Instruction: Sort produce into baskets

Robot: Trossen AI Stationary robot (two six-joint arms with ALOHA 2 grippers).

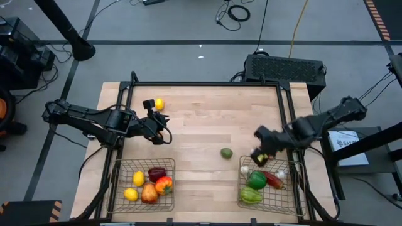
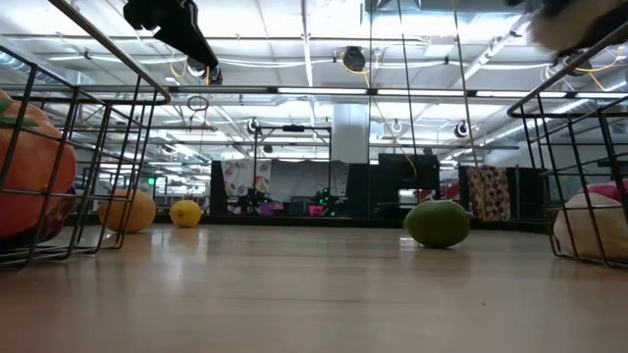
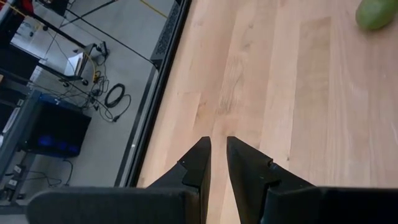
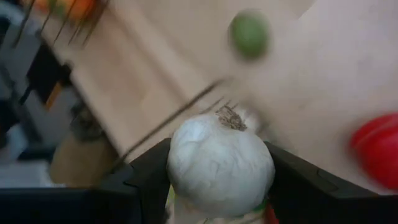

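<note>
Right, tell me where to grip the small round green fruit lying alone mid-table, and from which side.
Grip the small round green fruit across its widest middle, coming straight down from above. It sits free on the bare wooden table, apart from both wire baskets, so probably nothing blocks the fingers on either side.

Left basket [image 2: 69, 147] cut off, right wrist view blurred

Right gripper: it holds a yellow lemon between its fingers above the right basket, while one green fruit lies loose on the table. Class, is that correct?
Not quite. The right gripper holds a white garlic bulb, not a lemon, as the right wrist view shows. The rest stands: it is over the right basket, and the green fruit lies loose on the table.
</note>
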